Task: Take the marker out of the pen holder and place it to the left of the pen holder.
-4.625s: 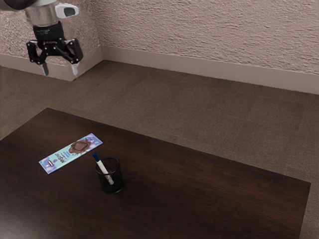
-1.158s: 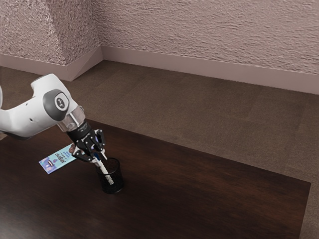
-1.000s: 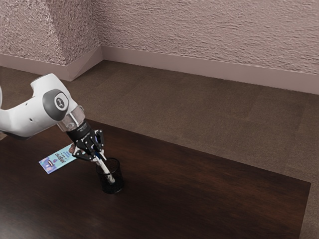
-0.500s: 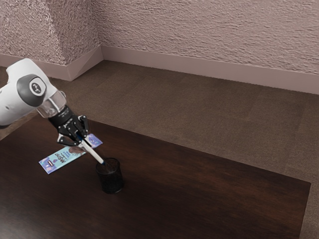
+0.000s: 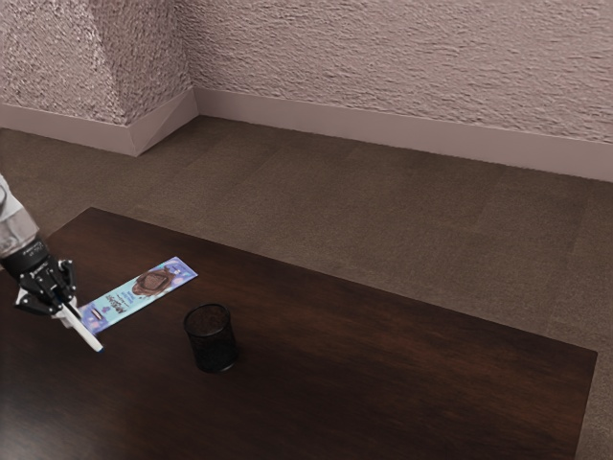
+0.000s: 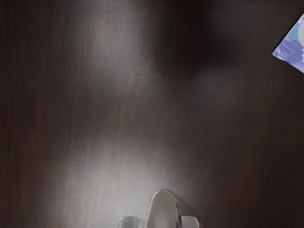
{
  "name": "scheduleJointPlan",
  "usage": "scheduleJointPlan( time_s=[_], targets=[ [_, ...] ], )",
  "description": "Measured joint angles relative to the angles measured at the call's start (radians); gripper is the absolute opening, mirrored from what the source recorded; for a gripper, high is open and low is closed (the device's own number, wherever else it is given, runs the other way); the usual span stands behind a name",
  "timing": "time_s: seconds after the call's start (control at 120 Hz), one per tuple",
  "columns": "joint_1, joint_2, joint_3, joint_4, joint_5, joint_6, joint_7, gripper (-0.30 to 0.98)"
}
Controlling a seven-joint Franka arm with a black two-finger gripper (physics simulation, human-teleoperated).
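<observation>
Clamping the marker point(image 5: 88, 337) aslant between both fingers of the gripper point(image 5: 69, 310), with the free end downward. Holds it out of the pen holder point(image 5: 213, 345), over the table point(image 5: 383, 364) at the exterior view's left. Shows the blue packet point(image 5: 144, 292) lying flat nearer the table's upper-left corner in that view, with the pen holder upright farther from that corner.

Pen holder point(image 5: 213, 347) on table point(image 5: 383, 374); packet point(image 5: 136, 296) exterior view's left of it; marker point(image 5: 86, 335) in hand point(image 5: 70, 311).
</observation>
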State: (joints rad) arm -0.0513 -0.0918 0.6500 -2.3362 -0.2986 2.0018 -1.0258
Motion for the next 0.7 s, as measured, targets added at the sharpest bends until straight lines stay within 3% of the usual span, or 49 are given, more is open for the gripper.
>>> scheduleJointPlan(
  time_s=[0.2,0.392,0.583,0.65,0.7],
  targets=[
    [-0.017,0.03,0.004,-0.018,0.007,-0.009,-0.002,-0.07],
    [-0.019,0.03,0.006,-0.012,-0.001,-0.004,0.005,0.34],
    [-0.01,0.02,0.004,-0.009,0.001,-0.004,0.013,0.55],
    [-0.086,-0.03,-0.015,0.132,0.086,-0.08,0.018,0.59],
    [-0.175,-0.046,-0.134,0.351,0.177,-0.167,0.048,0.61]
  ],
)
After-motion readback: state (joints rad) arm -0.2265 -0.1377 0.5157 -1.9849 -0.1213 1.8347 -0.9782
